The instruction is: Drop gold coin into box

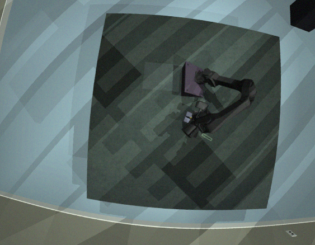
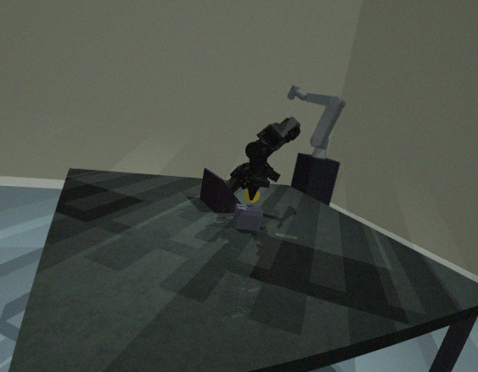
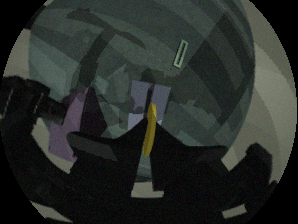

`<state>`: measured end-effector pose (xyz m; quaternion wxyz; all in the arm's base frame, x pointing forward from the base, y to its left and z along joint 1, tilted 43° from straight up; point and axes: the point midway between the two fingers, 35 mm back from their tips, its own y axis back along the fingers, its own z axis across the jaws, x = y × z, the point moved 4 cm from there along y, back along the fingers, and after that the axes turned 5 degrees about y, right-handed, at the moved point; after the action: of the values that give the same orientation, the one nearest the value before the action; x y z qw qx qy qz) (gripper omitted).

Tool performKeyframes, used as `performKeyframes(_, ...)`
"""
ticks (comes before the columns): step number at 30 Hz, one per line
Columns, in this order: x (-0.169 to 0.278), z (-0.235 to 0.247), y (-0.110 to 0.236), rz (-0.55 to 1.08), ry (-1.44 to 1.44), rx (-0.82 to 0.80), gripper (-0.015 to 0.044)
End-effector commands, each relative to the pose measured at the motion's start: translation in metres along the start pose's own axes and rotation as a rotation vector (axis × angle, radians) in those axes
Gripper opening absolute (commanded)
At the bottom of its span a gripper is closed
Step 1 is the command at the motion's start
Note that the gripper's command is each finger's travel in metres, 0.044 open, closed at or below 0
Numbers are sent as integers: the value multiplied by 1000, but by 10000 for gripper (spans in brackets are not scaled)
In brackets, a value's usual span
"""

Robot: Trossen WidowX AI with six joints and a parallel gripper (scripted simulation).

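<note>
The gold coin (image 1: 191, 117) (image 2: 257, 196) (image 3: 150, 132) is held upright, clear above the box in the exterior view. My gripper (image 2: 252, 198) (image 3: 147, 120) is shut on the coin, fingers pointing down. The grey box (image 1: 188, 114) (image 2: 248, 219) (image 3: 140, 97) stands on the table below. In the wrist view its dark slot (image 3: 149, 95) runs nearly in line with the coin, whose far end overlaps the slot. The coin looks slightly tilted against it. The holder (image 1: 207, 136) (image 2: 286, 236) (image 3: 184, 54) is empty, beside the box. Fingers hide part of the coin; the exact height gap cannot be told.
A purple slanted block (image 1: 191, 84) (image 2: 216, 193) (image 3: 70, 125) stands near the box, by the arm's base. The arm (image 1: 231, 112) bends round from there. Broad shadows cross the dark table (image 1: 120, 182) (image 2: 139, 318). A pale arm on a dark pedestal (image 2: 315, 176) stands beyond the table.
</note>
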<state>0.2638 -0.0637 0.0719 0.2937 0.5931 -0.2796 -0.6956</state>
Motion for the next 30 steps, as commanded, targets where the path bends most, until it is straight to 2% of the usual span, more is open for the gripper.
performKeyframes(1,1,2,-1,4,3,-3,0)
performKeyframes(30,-1,2,-11,-1,-5,-1,0)
